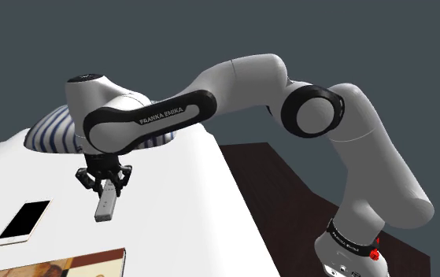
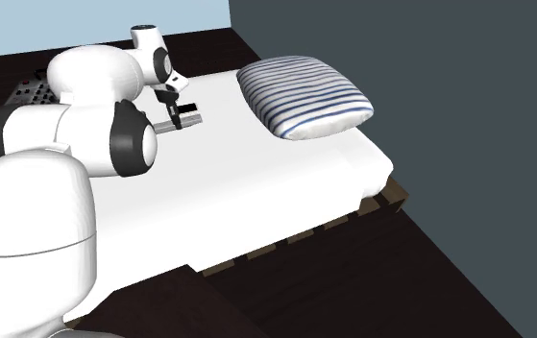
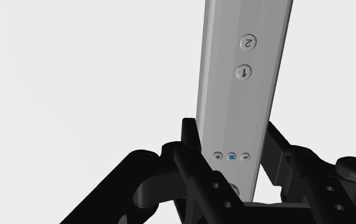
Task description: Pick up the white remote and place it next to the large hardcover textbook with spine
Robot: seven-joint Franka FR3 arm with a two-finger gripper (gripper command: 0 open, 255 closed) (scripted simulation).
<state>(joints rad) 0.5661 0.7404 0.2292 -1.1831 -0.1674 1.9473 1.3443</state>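
Wrist view: we see the gripper [image 3: 230,137] clamped on the remote [image 3: 243,83]. Both black fingers [image 3: 192,159] press on its long sides, near the end with the small plus/minus buttons. Round buttons marked 1 and 2 sit further out on its light grey face. Plain white sheet [image 3: 74,76] behind it.

Shoulder view: the gripper [image 1: 106,182] points down over the bed [image 1: 186,181], and the remote [image 1: 105,203] hangs out of it, slightly tilted. We can't tell whether its lower tip touches the sheet. The textbook [image 1: 68,264] lies flat at the picture's bottom edge, tan-brown cover, partly cut off. The remote is apart from it, not beside it. A white phone [image 1: 23,222] lies flat to that view's left of the remote, near the textbook's corner. A blue-and-white striped pillow [image 1: 49,130] sits behind the arm [image 1: 171,110] at the bed's far end. Dark floor [image 1: 289,189] lies to the view's right of the bed, with a grey-blue wall [image 1: 210,31] behind.

Second exterior view: we get the remote [image 2: 182,119] in the gripper [image 2: 172,113] over the white bed [image 2: 256,182]. The pillow [image 2: 303,96] is to the view's right of it, well apart. A dark slatted bed frame [image 2: 353,206] shows under the bed's edge. Dark floor [image 2: 372,278], grey-blue wall [image 2: 401,96] on the right, light blue wall [image 2: 64,24] at the back.
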